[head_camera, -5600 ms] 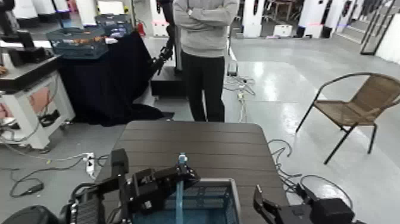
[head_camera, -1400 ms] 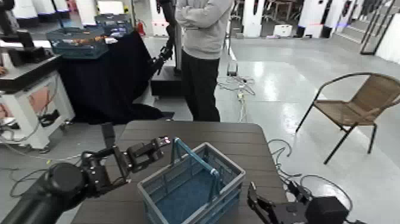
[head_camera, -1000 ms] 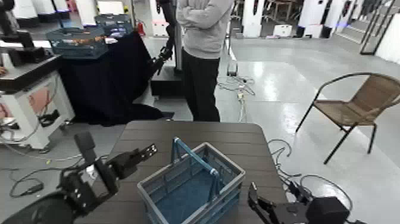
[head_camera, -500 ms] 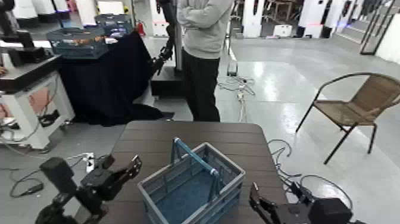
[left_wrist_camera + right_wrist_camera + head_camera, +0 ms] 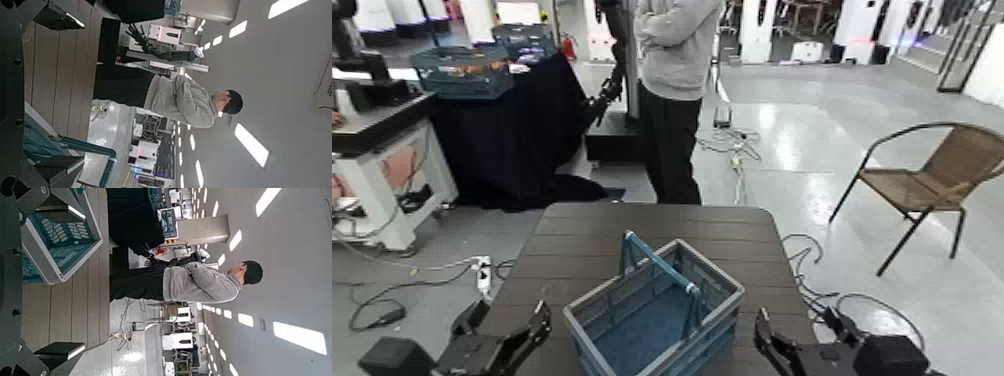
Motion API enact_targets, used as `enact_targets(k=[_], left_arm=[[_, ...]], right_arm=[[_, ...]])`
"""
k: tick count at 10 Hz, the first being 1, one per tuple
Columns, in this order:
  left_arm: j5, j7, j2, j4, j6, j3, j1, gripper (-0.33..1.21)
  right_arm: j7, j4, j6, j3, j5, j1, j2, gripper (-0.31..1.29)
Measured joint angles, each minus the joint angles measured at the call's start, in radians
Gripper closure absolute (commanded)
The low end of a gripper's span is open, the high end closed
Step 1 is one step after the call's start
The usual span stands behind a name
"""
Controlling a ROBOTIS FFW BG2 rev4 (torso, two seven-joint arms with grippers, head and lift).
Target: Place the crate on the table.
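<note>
Both arms sit low at the near edge. The left gripper [image 5: 517, 338] has its fingers spread and holds nothing; the right gripper [image 5: 779, 352] is empty too, fingers apart. Between them and a bit ahead, the crate [image 5: 654, 310] rests skewed on the tabletop [image 5: 632, 232], handle [image 5: 657, 263] standing up, touched by neither. Looks to me like the placing is done. Beyond the far edge stands a person [image 5: 672, 80].
</note>
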Motion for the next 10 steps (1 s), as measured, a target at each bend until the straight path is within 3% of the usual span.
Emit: enact_targets(k=[3, 10], left_arm=[[-0.064, 0.0, -0.01, -0.02, -0.025, 0.009, 0.058, 0.1], [-0.1, 0.002, -0.021, -0.024, -0.034, 0.017, 0.059, 0.1]], right_arm=[[0.0, -0.002, 0.0, -0.001, 0.0, 0.002, 0.0, 0.15], [0.0, 0.0, 0.0, -0.002, 0.0, 0.001, -0.001, 0.15]])
